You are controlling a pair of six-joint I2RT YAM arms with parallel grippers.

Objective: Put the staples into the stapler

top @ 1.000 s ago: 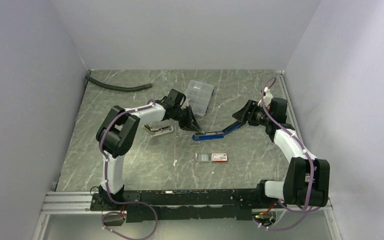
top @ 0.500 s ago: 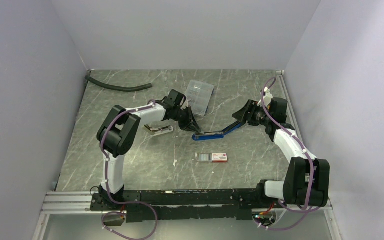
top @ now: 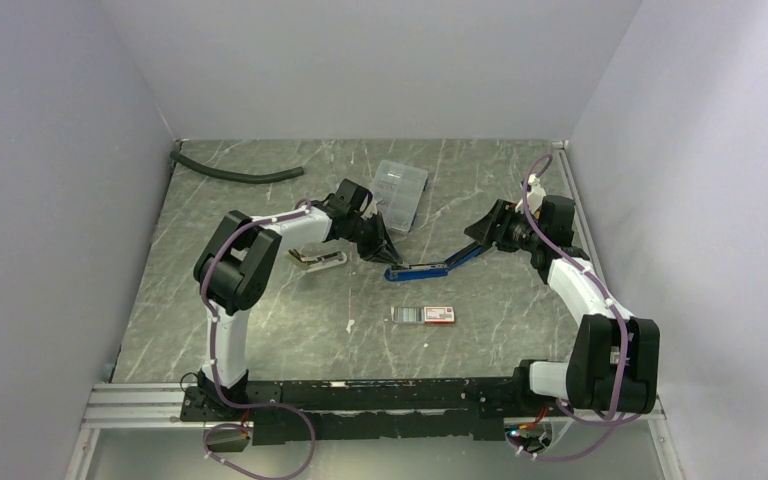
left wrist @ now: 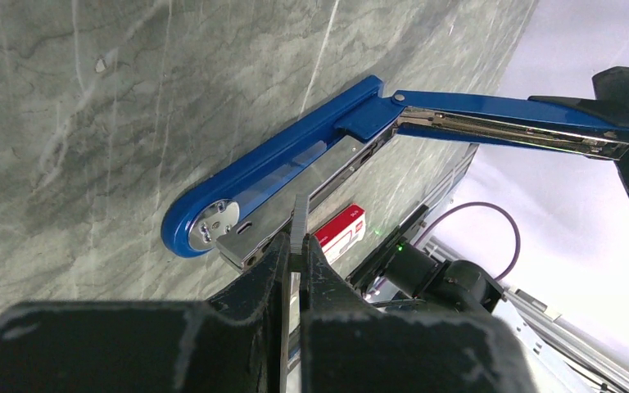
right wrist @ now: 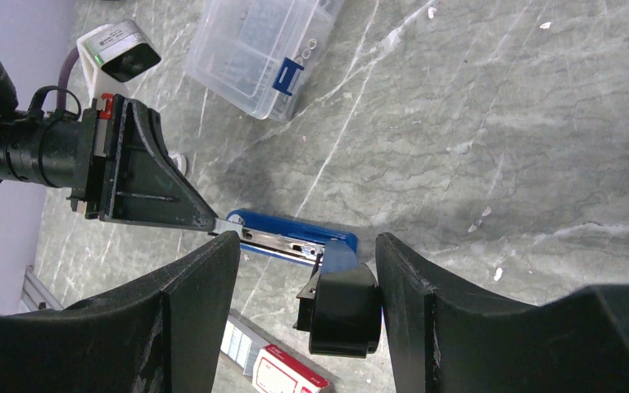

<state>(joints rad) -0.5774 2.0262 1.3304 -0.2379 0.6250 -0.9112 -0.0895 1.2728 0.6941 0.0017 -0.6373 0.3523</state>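
In the top view, a black hose (top: 235,176) is seen at the upper left of the table (top: 260,330), near the back wall. Right of the left arm's elbow, a small pale object (top: 320,258) is laid flat; what it is cannot be told. Just right of it, at the centre of the frame, the left gripper (left wrist: 297,254) is lowered to the stapler (top: 430,266). Its fingers are pressed together on a staple strip (left wrist: 300,223), thin and silvery, which is held upright at the front end of the open magazine (left wrist: 336,168). A clear case (top: 400,192) is set above the gripper in the top view, close to it but apart. The stapler's blue base (left wrist: 270,168) is laid flat on the table, and its lid (left wrist: 500,115) is swung up and away toward the right. Below the stapler, a white box (top: 438,314) with a red end is seen, its grey tray drawn out to the left; a small white scrap (top: 351,325) lies further left. At the right, the lid's far end is met by the right gripper (top: 480,240). In the right wrist view its fingers (right wrist: 205,286) are spread wide, the lid's dark end is seen between them, and a gap is left on the left side of the frame, so no clamping is shown.
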